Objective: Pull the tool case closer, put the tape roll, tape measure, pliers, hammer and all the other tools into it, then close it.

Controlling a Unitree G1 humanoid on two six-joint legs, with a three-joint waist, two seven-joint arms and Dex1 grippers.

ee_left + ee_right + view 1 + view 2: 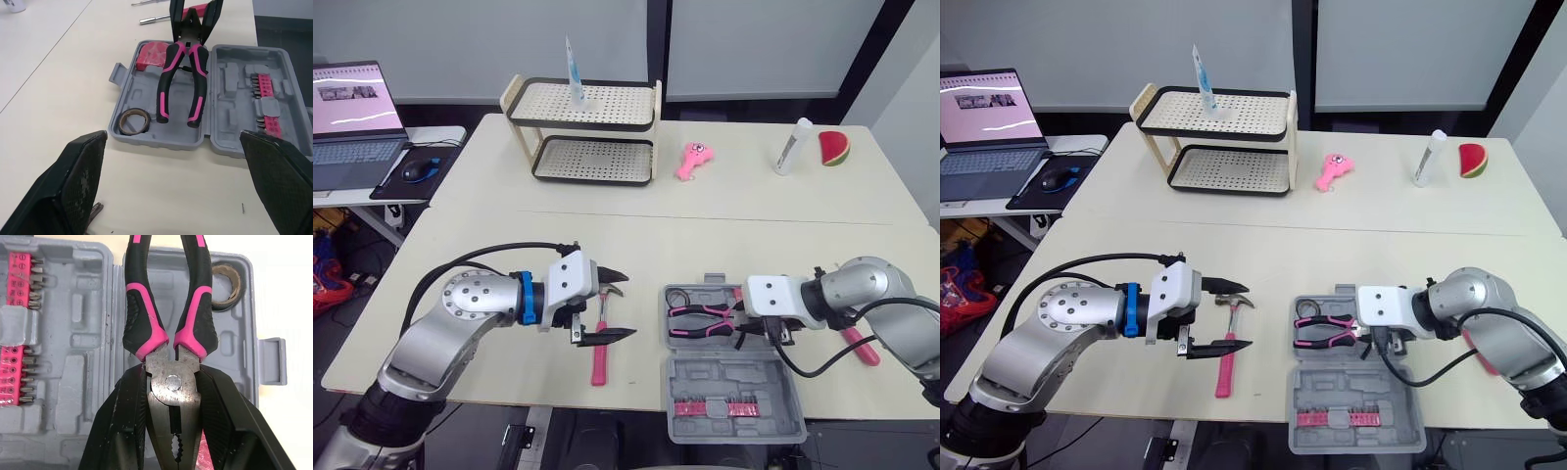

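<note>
The right gripper, clamped on the steel head of the pink-and-black pliers, holds them over the open grey plastic tool case; it should seat them flat before releasing (the left gripper hovers wide open, empty, above the pink-handled hammer).

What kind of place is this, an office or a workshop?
Probably an office or lab set up for robot trials: a laptop on a side desk, pale tables pushed together, and props like a two-tier rack.

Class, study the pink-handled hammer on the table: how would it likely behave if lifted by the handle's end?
The hammer looks rigid, so it is unlikely to flop. Its metal head probably outweighs the slim handle, so it may dip head-first. Lying flat, it seems unlikely to roll.
</note>
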